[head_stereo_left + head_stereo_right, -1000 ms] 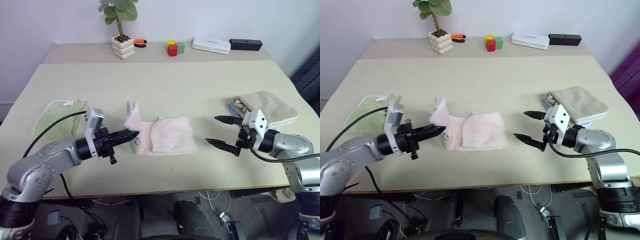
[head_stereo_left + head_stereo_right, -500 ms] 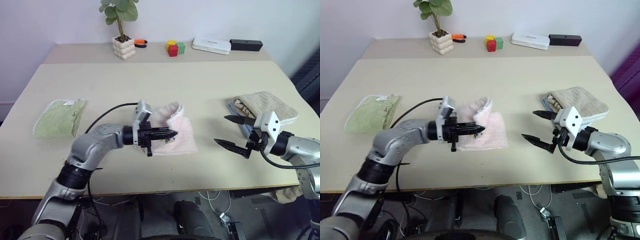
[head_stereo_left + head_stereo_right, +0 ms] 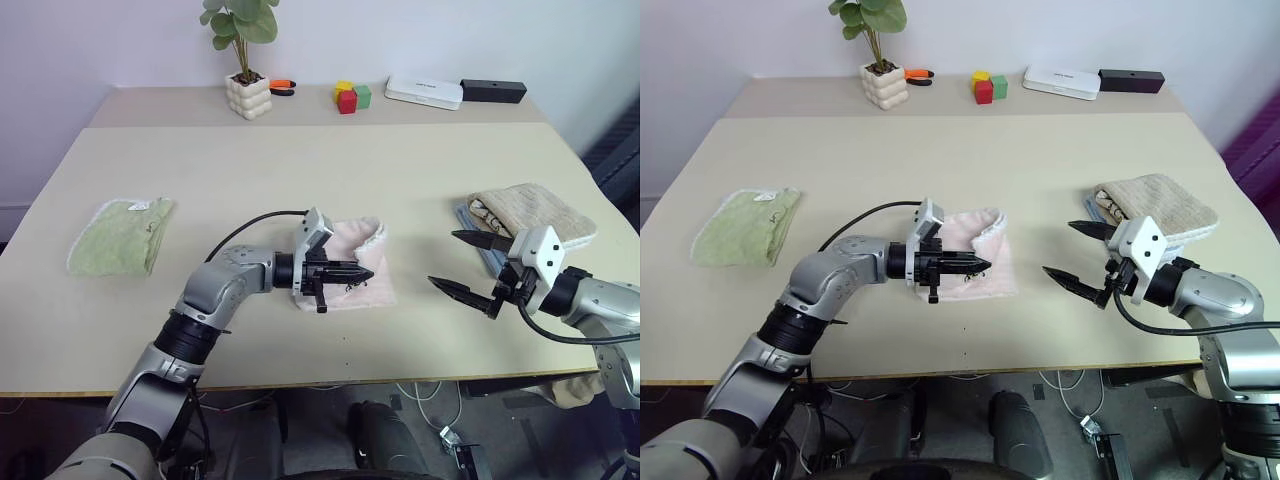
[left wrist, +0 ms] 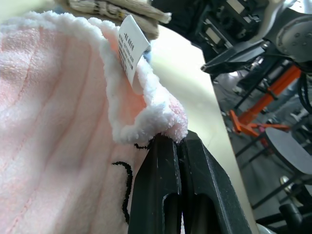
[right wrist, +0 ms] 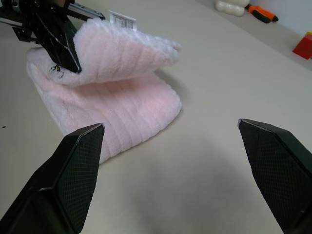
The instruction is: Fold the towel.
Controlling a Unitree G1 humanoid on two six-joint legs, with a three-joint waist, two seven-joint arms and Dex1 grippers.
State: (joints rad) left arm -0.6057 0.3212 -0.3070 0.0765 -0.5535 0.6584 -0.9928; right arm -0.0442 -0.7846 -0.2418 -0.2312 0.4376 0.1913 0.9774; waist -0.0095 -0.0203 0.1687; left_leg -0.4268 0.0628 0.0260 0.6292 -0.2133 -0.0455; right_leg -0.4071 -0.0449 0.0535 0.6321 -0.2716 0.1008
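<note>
Clenched on the whitish rim of the towel (image 3: 352,270), the left claw (image 3: 362,274) holds one corner lifted above the layers lying flat on the worktop (image 3: 330,170), near the scene's middle. The left wrist view shows the black fingertips (image 4: 170,156) pinched tight on the fluffy edge, with the white care tag (image 4: 132,47) sticking up beside them and the dark embroidered line just under the grip. The right claw (image 3: 466,265) hangs released, its fingers spread wide, well apart from the towel on the right and near the folded tan towel (image 3: 535,215). The step in hand looks like laying the carried flap over the lower layers to finish a fold. To do it well, the left claw should bring the held corner square over the lower corner on the right side, keep the flap low so it does not sag or roll, and let go only once the edges line up. A pull too far right would likely drag the bottom layer along the worktop; the free right claw could pin that layer if it starts to slide. The green cloth (image 3: 122,235) on the far left is not part of this.
</note>
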